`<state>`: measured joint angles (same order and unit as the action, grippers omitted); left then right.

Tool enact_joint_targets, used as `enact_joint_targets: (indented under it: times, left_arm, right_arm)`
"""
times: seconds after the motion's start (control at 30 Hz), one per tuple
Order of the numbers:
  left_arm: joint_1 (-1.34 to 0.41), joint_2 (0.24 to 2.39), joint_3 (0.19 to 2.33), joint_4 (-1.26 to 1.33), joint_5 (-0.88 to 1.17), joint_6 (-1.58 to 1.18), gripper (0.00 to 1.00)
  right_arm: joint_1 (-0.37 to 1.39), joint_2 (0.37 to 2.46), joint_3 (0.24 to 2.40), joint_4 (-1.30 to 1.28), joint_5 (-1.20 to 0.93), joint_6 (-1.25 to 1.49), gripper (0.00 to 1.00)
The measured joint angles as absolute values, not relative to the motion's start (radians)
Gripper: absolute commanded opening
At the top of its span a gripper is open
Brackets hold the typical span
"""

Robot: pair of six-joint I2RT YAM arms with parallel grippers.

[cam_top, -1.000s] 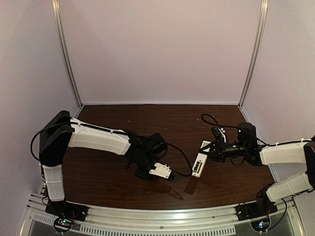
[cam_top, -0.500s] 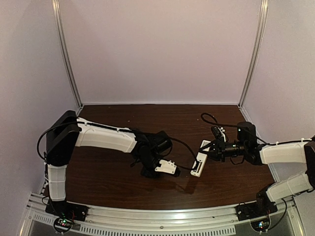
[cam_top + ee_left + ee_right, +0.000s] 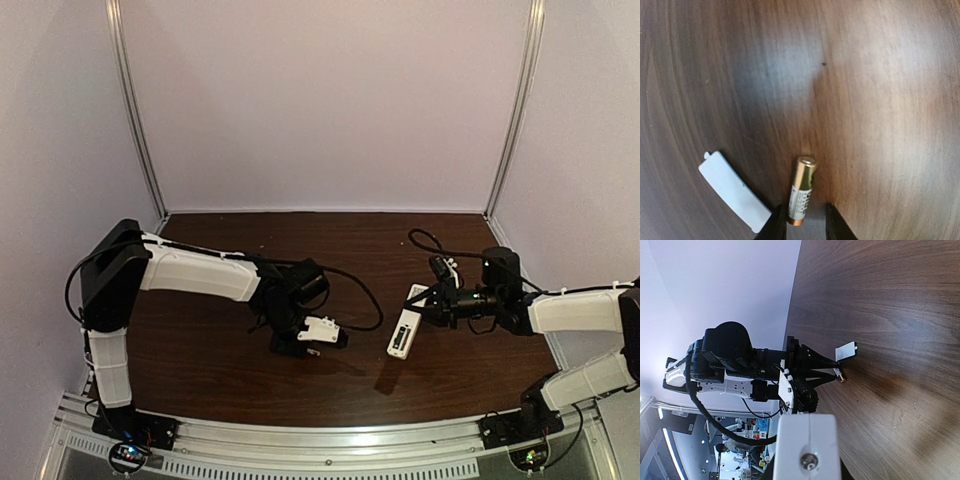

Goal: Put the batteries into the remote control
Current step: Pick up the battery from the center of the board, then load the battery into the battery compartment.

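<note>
Left hand (image 3: 806, 220): in the left wrist view you see its fingers slightly spread, wider than the battery (image 3: 801, 187), whose copper-coloured end lies between them, closer to the left finger. The battery's long axis runs straight away from the hand, gold end outward, over the counter (image 3: 875, 100). A flat white cover (image 3: 732, 192) lies just left of it, angled, not touching it.

Note that the top view shows just the battery's gold tip by this hand. Your right wrist view shows the same hand side-on, low over the counter, with the battery tip protruding past the fingertips and the cover just beyond.

Right hand (image 3: 428, 305): the top view shows it pinching the remote control (image 3: 402, 335) by its far end. The remote's long axis runs from that hand toward the near left, with a dark recess near the free end.
</note>
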<state>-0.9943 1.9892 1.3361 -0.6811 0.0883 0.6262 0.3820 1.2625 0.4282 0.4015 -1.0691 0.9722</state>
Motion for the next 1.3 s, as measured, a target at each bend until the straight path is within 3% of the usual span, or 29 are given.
enact_joint_targets:
  times: [0.3,0.53,0.67,1.0,1.3]
  left_arm:
    - [-0.995,1.975,1.314,-0.692,0.109,0.619,0.14]
    - [-0.995,1.985,1.330,-0.698,0.140,0.580,0.12]
    - [-0.996,1.988,1.345,-0.702,0.165,0.537,0.00]
    - [-0.999,1.958,1.414,-0.758,0.270,0.284,0.00]
    - [-1.010,1.697,1.457,-0.830,0.376,-0.057,0.00]
  right_arm:
    - [0.382,1.262,0.428,0.416,-1.063,0.976,0.00]
    - [0.382,1.262,0.427,0.439,-1.048,0.997,0.00]
    - [0.382,1.262,0.425,0.464,-1.042,1.014,0.00]
    - [0.416,1.287,0.392,0.626,-1.003,1.108,0.00]
    - [0.507,1.377,0.393,0.811,-0.934,1.203,0.00]
